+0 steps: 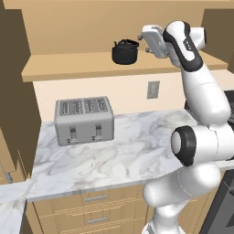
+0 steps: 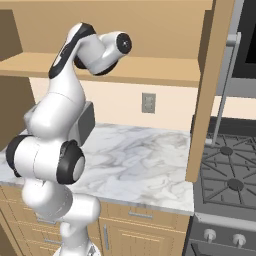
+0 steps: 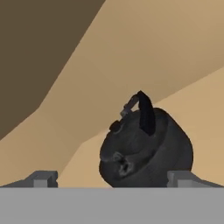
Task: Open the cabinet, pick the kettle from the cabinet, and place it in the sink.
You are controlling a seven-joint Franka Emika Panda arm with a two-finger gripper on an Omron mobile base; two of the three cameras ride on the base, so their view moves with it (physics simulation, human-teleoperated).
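Observation:
The cabinet (image 1: 68, 66) stands open, one door swung out at the left (image 1: 13, 91) and the other at the right (image 2: 206, 75). The black kettle (image 1: 124, 51) sits upright on the cabinet's bottom shelf. My gripper (image 1: 142, 43) is just right of it at shelf height, pointing at it. In the hand view the kettle (image 3: 146, 148) appears tilted and close, between and just beyond the two fingertips (image 3: 43, 178). The gripper (image 3: 113, 179) is open and holds nothing. The sink is out of view.
A silver toaster (image 1: 84, 119) stands on the marble counter (image 1: 137, 155) below the shelf, left of the arm. A wall outlet (image 1: 153, 89) is behind the counter. A stove (image 2: 230, 175) adjoins the counter at the right. Drawers (image 1: 96, 199) sit under the counter.

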